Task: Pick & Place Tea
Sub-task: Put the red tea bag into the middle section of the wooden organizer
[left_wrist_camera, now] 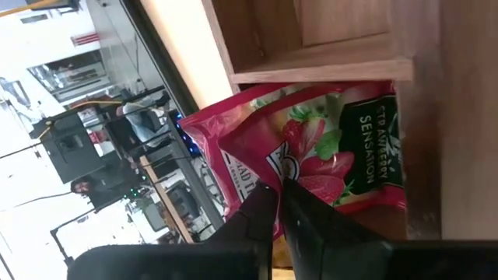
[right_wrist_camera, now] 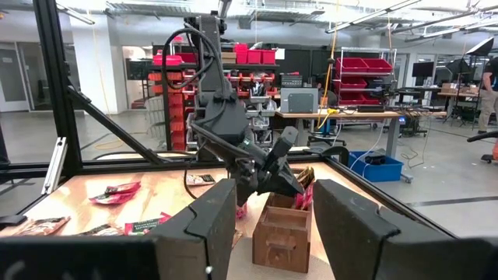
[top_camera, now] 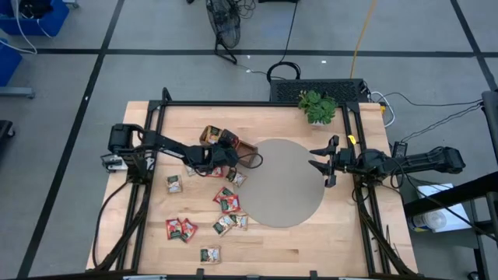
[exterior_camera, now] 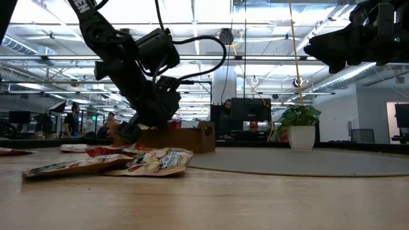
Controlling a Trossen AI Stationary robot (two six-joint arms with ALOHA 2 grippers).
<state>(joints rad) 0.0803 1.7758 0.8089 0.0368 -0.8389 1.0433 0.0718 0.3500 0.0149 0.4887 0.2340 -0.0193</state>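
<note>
- Fingers [left_wrist_camera: 311, 225] of the left gripper [top_camera: 227, 155] stand pressed together, nipping the edge of a red square paper tea sachet [left_wrist_camera: 311, 148] with a strawberry print and a green label.
- Held sachet: it lies against the wall of the brown wooden compartment tray [top_camera: 247, 149]; in the left wrist view it sits in a compartment just below a wooden divider [left_wrist_camera: 323, 68].
- Left gripper: reaches from the left side of the light wooden counter [top_camera: 296, 241] to the tray, angled down over it in the low view.
- Right gripper [top_camera: 320, 161]: its fingers [right_wrist_camera: 354, 222] are partly open and hold nothing; it hangs over the right edge of the round grey mat [top_camera: 284, 187], well apart from the tray.
- Loose tea sachets [top_camera: 227, 201]: about half red, half lighter, scattered flat on the counter near the left edge of the mat; one pair [top_camera: 180, 229] lies toward the front, a single one [top_camera: 209, 253] nearest the front edge.
- Small green potted plant [top_camera: 317, 106]: stands at the rear of the counter, beyond the mat.
</note>
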